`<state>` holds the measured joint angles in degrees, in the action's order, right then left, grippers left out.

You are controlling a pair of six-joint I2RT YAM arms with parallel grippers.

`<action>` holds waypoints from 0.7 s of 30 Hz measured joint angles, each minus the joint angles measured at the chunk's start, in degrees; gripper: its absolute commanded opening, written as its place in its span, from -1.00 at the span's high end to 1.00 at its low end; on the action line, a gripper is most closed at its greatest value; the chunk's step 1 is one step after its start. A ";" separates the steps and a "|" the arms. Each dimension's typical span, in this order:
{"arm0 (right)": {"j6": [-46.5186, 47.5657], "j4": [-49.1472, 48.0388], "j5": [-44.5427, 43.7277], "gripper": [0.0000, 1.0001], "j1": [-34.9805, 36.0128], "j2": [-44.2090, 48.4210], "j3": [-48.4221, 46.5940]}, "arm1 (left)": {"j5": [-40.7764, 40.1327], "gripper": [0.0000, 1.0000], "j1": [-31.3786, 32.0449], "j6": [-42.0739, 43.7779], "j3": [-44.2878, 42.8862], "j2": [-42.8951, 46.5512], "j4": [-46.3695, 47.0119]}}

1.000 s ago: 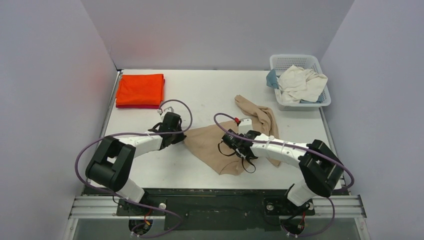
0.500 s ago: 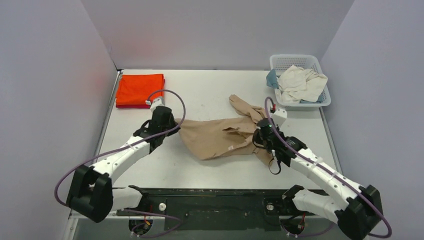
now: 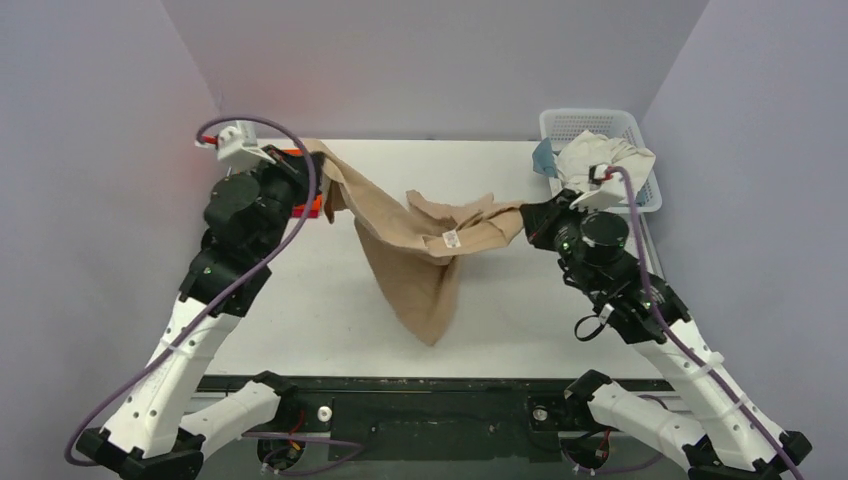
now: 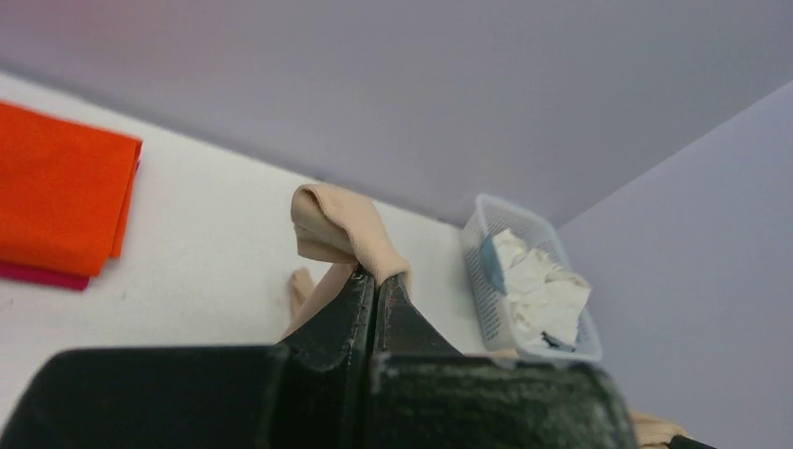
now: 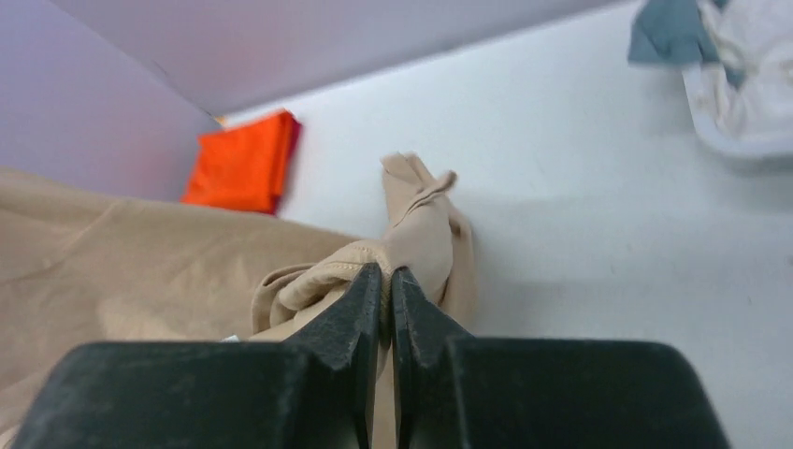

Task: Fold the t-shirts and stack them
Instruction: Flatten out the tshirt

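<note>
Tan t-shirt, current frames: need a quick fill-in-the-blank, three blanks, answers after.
1. The tan t-shirt hangs stretched between the left tool and the right tool, both ____ on its cloth.
2. The folded t-shirt at the far left is bright ____.
3. The white basket, holding a crumpled cream-white t-shirt, stands at the table's far ____ corner.
Missing words: shut; orange; right.

The central tabletop [image 3: 300, 320] is blocked by a draped tan-beige cloth t-shirt [image 3: 415, 265]. Far corners are occupied: folded bright orange t-shirt [image 4: 56, 196] left, white plastic lattice basket [image 3: 592, 117] right. Bare surface is noted on both flanks.
</note>
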<state>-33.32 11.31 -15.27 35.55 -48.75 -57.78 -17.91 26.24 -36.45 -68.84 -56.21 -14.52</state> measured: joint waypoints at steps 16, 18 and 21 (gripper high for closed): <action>6.60 2.51 7.45 1.00 0.17 -7.67 -47.21 | 5.01 1.00 0.98 9.27 -49.03 -7.28 -9.20; 7.91 3.93 7.13 1.00 0.17 -9.70 -51.71 | 5.11 1.00 1.03 9.97 -51.95 -8.46 -10.21; 10.25 5.75 5.33 1.00 0.15 -13.60 -57.27 | 4.44 1.00 1.05 11.06 -55.12 -11.10 -11.17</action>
<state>-23.07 17.06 -9.93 35.70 -62.35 -115.04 -13.47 27.29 -25.39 -123.96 -67.31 -25.69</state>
